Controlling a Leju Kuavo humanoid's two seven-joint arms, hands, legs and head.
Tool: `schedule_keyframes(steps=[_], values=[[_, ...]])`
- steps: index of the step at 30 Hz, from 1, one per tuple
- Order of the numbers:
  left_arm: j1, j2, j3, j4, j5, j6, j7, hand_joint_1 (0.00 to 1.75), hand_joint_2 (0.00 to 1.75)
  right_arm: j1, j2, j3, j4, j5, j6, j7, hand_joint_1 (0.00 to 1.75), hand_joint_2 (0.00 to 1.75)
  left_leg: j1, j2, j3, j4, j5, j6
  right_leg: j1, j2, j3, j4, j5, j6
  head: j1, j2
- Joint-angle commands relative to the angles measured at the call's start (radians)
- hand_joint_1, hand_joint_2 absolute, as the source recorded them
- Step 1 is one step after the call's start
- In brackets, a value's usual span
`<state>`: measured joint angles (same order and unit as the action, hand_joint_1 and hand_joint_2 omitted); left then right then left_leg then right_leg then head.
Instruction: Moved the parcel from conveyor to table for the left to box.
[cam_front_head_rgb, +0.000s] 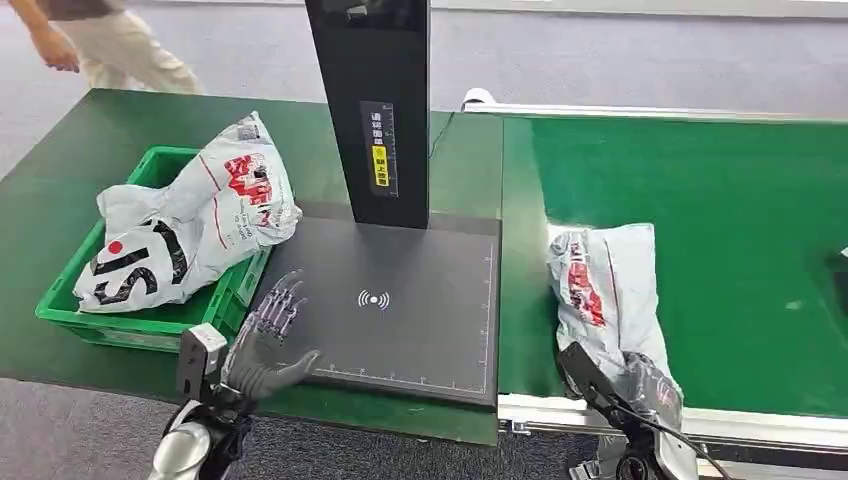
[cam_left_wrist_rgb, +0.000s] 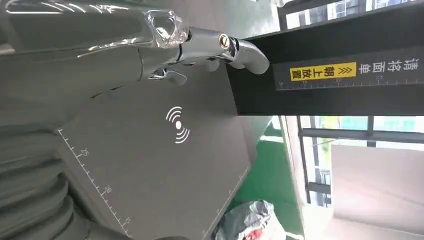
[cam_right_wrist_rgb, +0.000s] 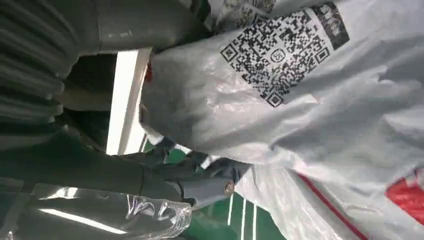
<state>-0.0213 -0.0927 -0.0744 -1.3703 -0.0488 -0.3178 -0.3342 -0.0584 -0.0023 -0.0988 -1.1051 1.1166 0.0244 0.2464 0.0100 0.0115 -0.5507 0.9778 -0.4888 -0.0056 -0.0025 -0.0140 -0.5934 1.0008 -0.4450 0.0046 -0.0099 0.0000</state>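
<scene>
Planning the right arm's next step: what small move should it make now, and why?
Probably lift the parcel just off the conveyor. The right hand seems closed on its near end, the parcel lies on the belt, and the black scanner pad beside it is bare.

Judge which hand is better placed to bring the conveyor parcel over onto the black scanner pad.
The right hand, probably: it is already at the near end of the parcel on the green conveyor. The left hand hovers open over the scanner pad, apart from it.
</scene>
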Motion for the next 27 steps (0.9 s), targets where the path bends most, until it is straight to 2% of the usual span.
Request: schedule_keyframes(steps=[1,13,22,25,27], values=[[0.024,-0.001,0.025,-0.007,-0.003,-0.002,0.001,0.0,1.75,0.02,0.012,0.045,-0.017,-0.04,-0.019,-0.046,1.75,1.75,0.0,0.0,0.003,-0.002,0.0,0.0,0.0,0.002,0.002,-0.002,0.0,0.0,0.0,0.0],[0.035,0.002,0.043,-0.026,-0.011,-0.006,0.01,0.0,1.75,0.006,0.0,0.085,-0.037,-0.097,-0.04,-0.075,1.75,1.75,0.0,0.001,0.002,-0.002,0.0,0.0,-0.001,0.003,0.001,-0.002,0.0,0.0,0.0,0.0],[0.022,0.011,0.019,0.003,0.002,-0.008,-0.003,0.0,1.75,0.051,0.04,0.011,-0.186,-0.162,-0.203,-0.147,1.75,1.75,-0.001,-0.001,0.0,-0.001,0.0,0.0,-0.001,0.001,0.0,-0.001,-0.001,0.0,0.0,0.0],[0.012,0.009,0.006,0.021,0.004,-0.005,-0.005,0.0,1.75,0.051,0.048,-0.006,-0.211,-0.126,-0.299,-0.16,1.75,1.75,-0.001,-0.001,0.0,-0.001,0.0,0.0,-0.001,0.001,-0.001,0.0,0.0,0.0,0.0,0.0],[0.01,0.006,0.003,0.021,0.004,-0.005,-0.005,0.0,1.75,0.048,0.047,-0.007,-0.211,-0.126,-0.297,-0.159,1.75,1.75,-0.001,0.0,0.0,-0.002,0.0,0.0,-0.001,0.002,0.0,0.0,0.0,0.0,0.0,0.0]])
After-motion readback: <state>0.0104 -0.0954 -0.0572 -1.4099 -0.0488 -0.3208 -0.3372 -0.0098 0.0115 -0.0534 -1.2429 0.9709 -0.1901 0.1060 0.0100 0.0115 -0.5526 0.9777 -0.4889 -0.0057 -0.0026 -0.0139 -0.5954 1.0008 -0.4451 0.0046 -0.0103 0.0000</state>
